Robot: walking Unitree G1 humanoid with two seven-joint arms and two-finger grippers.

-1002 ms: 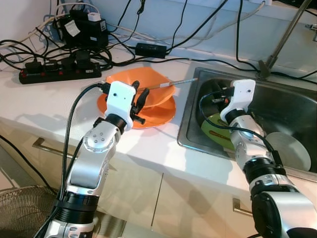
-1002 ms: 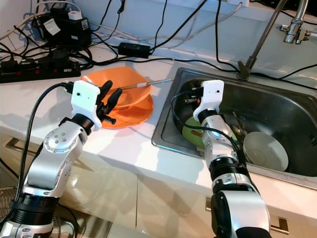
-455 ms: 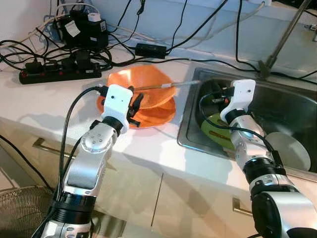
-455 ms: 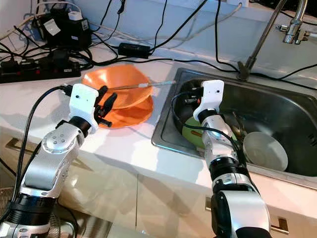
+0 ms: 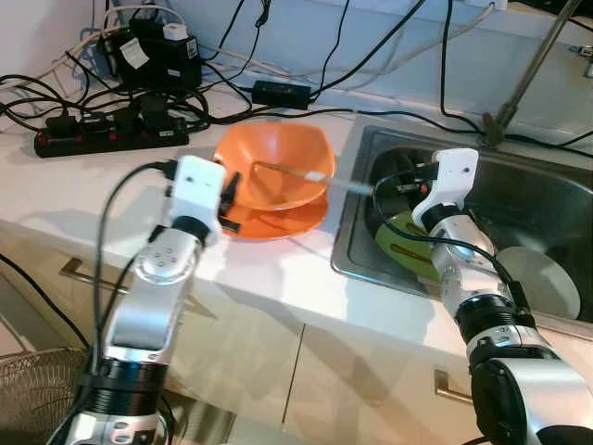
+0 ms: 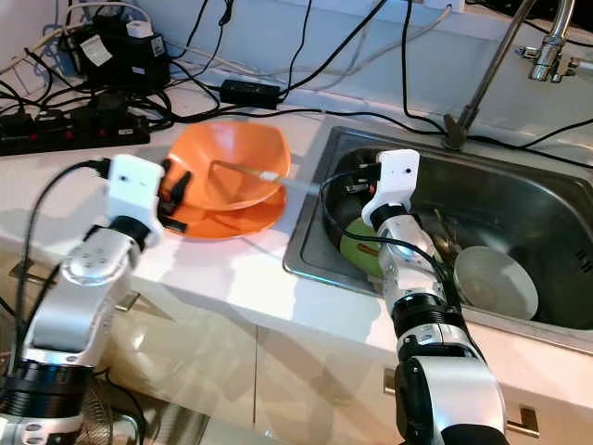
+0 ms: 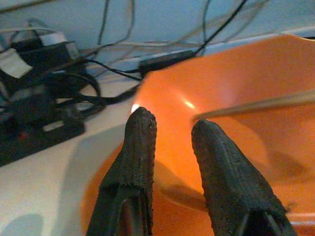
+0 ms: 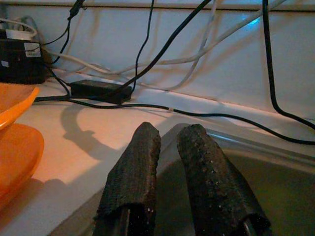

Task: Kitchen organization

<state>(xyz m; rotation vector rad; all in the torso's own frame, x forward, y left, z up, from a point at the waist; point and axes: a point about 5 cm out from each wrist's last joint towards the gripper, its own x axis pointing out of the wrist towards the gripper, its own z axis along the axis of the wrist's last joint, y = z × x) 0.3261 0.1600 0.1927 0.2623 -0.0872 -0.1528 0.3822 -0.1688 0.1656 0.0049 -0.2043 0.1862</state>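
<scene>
An orange bowl (image 5: 273, 171) sits upright on an orange plate (image 5: 283, 221) on the white counter, just left of the sink. A thin stick with a white band (image 5: 310, 173) lies in the bowl, and its end reaches out over the sink edge. My left gripper (image 5: 232, 197) is at the bowl's left side, open, with the bowl's rim (image 7: 206, 64) just beyond its fingertips (image 7: 142, 125) and nothing between them. My right gripper (image 5: 405, 182) hovers shut over the left end of the sink, above a green dish (image 5: 405, 246).
The steel sink (image 5: 556, 199) holds a white bowl (image 5: 547, 278) at its right. A tap stem (image 5: 523, 79) rises behind it. A black power strip (image 5: 111, 137), an adapter (image 5: 283, 93) and several cables crowd the back of the counter. Cupboard fronts lie below.
My left gripper has let go of the bowl's rim and drawn back to the left. The tilted bowl has settled upright on the plate, with the stick now inside it. The right arm is still.
</scene>
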